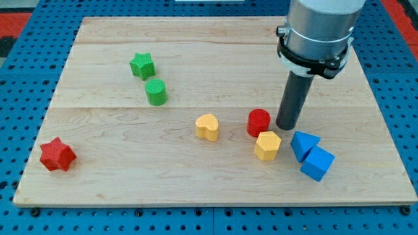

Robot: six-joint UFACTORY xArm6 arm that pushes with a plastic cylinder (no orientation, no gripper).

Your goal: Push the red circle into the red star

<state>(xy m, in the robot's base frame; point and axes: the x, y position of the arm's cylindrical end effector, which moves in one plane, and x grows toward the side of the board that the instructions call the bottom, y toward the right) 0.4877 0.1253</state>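
Observation:
The red circle (258,122) stands on the wooden board right of the middle. The red star (57,155) lies far off at the view's lower left, near the board's left edge. My tip (287,125) is on the board just to the right of the red circle, a small gap or light contact between them; I cannot tell which. The rod rises from it to the grey arm body at the view's top right.
A yellow hexagon (267,145) sits just below the red circle. A yellow heart (208,126) lies to its left, on the line toward the star. A blue triangle (304,144) and a blue cube (317,163) sit lower right. A green star (142,66) and a green circle (156,92) lie upper left.

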